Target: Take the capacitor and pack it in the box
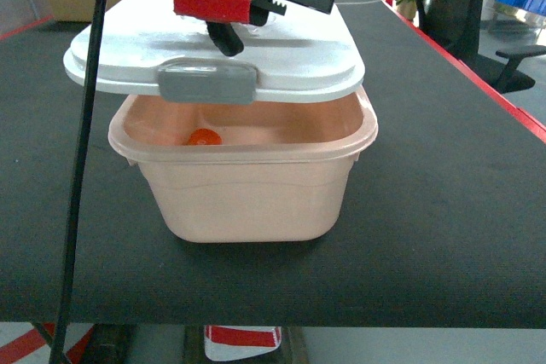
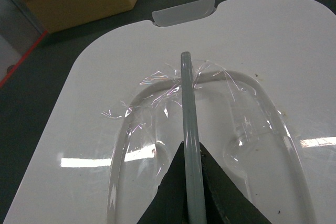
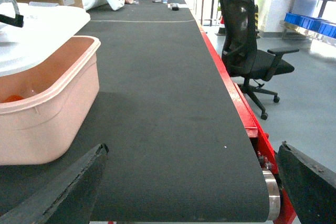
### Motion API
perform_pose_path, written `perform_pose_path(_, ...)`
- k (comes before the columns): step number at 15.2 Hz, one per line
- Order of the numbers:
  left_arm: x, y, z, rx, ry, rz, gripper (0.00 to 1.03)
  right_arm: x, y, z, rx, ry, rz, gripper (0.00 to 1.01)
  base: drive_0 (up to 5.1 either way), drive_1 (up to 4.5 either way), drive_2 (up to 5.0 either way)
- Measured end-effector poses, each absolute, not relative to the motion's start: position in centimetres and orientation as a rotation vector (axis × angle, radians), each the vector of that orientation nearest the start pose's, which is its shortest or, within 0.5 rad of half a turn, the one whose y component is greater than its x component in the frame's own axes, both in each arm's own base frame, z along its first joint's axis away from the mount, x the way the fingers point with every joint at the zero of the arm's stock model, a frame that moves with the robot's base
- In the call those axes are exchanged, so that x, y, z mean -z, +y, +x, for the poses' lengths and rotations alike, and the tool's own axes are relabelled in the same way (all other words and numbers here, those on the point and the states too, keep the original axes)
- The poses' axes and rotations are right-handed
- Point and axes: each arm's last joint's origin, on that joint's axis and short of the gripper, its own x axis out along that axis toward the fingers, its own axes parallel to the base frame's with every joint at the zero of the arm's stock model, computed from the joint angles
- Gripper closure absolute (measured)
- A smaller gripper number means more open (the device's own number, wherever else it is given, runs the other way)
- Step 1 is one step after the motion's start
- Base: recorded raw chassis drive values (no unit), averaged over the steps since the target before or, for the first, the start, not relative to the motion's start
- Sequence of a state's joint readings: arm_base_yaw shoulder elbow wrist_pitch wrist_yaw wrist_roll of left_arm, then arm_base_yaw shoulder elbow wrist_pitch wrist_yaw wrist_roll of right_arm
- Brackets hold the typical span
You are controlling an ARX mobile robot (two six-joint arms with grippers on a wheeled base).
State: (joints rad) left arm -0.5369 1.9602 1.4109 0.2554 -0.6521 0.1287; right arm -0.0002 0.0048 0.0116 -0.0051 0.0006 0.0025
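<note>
The black worktop [image 1: 444, 168] carries the pink box [image 1: 247, 185] near its front edge. The white lid [image 1: 290, 49] sits tilted over the box, with the front side raised. My left claw [image 2: 191, 145] is closed on the lid's thin handle [image 2: 185, 77]. My right claw [image 3: 189, 182] is wide open beside the box, holding nothing. The capacitor [image 1: 204, 137] is inside the box, at its bottom.

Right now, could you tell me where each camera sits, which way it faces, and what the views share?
Head: on the robot, looking forward and down at the box, capacitor inside; left gripper on the lid.
Left wrist: above the lid, facing down; its fingers clamp the handle.
Right wrist: low, facing along the table; open fingers frame it.
All three show the lid.
</note>
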Motion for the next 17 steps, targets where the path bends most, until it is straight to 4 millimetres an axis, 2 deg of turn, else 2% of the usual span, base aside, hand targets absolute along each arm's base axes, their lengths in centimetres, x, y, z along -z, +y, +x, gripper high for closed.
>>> perform_pose_path(2,-24.2,-22.7,39.3,-0.093,0.254,0.285,1.01,-16.7,0.0,9.7,0.0,-0.002,0.002,0.03,0.0,0.0,0.0)
perform_pose_path(5,-22.3,-23.9,39.3,-0.082,0.295,0.313,1.01,-16.7,0.0,9.7,0.0,-0.002,0.002,0.03,0.0,0.0,0.0)
perform_pose_path(7,-21.4,-24.0,39.5,-0.088,0.317,0.323,1.01,-16.7,0.0,9.7,0.0,-0.002,0.002,0.03,0.0,0.0,0.0)
perform_pose_path(12,-20.7,-23.6,39.4,-0.09,0.335,0.308,1.01,-16.7,0.0,9.7,0.0,-0.002,0.002,0.03,0.0,0.0,0.0)
perform_pose_path(13,-20.4,-23.5,39.3,-0.084,0.335,0.296,0.98,-16.7,0.0,9.7,0.0,-0.002,0.002,0.03,0.0,0.0,0.0)
perform_pose_path(15,-20.3,-23.1,39.3,-0.085,0.324,0.28,0.75,-16.7,0.0,9.7,0.0,-0.002,0.002,0.03,0.0,0.0,0.0)
perform_pose_path(17,-21.7,-22.6,38.9,-0.068,0.253,0.23,0.53,-16.7,0.0,9.7,0.0,-0.002,0.002,0.03,0.0,0.0,0.0)
